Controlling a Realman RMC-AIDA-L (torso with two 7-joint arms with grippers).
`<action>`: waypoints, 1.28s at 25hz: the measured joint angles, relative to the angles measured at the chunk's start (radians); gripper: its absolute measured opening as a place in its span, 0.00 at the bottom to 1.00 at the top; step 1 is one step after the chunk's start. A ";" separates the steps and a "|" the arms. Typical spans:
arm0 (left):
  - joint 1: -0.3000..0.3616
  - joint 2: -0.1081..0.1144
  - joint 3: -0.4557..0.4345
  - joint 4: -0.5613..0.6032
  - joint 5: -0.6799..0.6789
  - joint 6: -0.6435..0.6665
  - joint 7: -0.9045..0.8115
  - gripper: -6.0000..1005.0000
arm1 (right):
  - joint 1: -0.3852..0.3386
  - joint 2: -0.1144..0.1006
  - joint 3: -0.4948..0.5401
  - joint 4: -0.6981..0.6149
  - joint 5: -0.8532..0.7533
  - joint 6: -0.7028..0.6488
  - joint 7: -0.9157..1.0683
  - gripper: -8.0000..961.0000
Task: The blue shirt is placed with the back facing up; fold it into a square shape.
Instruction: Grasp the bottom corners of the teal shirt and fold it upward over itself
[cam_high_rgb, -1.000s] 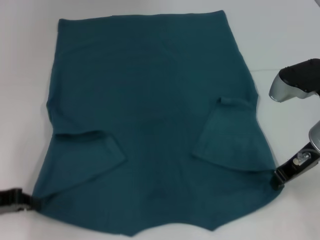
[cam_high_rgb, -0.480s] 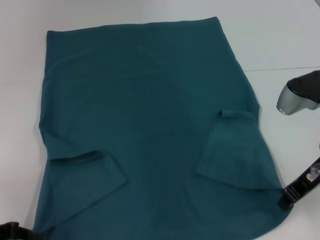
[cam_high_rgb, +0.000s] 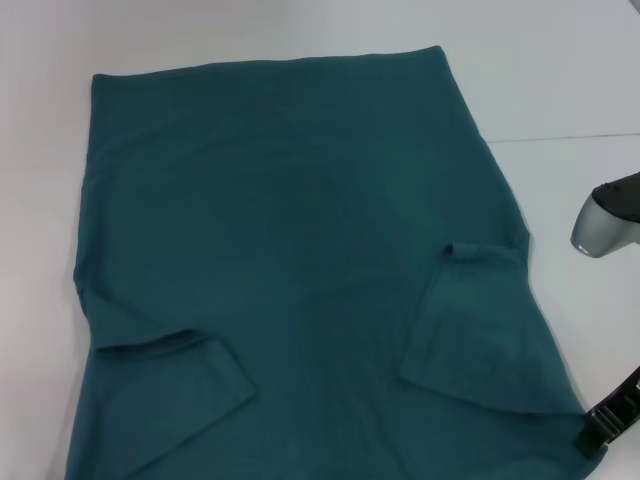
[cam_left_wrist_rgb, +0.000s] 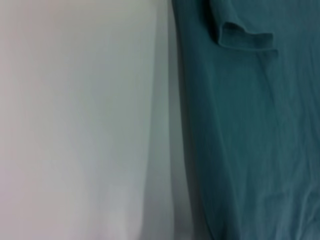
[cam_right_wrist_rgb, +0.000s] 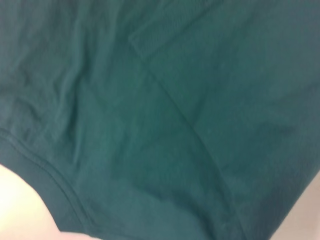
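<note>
The blue shirt (cam_high_rgb: 290, 250) lies flat on the white table (cam_high_rgb: 560, 70), its straight hem at the far side. Both short sleeves are folded inward onto the body: one near left (cam_high_rgb: 170, 390), one near right (cam_high_rgb: 480, 330). My right gripper (cam_high_rgb: 592, 437) sits at the shirt's near right corner, black fingers closed on the fabric edge. The right wrist view is filled by the shirt (cam_right_wrist_rgb: 160, 120), with a seamed edge in one corner. The left wrist view shows the shirt (cam_left_wrist_rgb: 250, 140), its long side edge and a sleeve fold. My left gripper is out of view.
A silver and black part of the right arm (cam_high_rgb: 610, 215) hangs over the table to the right of the shirt. Bare white table (cam_left_wrist_rgb: 75, 120) runs along the shirt's left side and beyond the hem.
The shirt has slid toward me, its near edge passing out of the head view. The right gripper moved nearer with the corner, and the left gripper has left the frame.
</note>
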 joint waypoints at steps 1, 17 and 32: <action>0.000 0.000 0.000 0.000 0.000 0.000 0.000 0.03 | 0.000 0.000 0.009 0.000 0.000 -0.001 -0.005 0.08; 0.023 0.007 -0.018 0.025 0.039 0.145 0.020 0.03 | -0.043 0.003 0.046 -0.015 0.051 -0.080 -0.064 0.08; 0.026 0.008 -0.022 0.043 0.070 0.255 0.041 0.03 | -0.065 -0.001 0.065 -0.015 0.083 -0.133 -0.082 0.08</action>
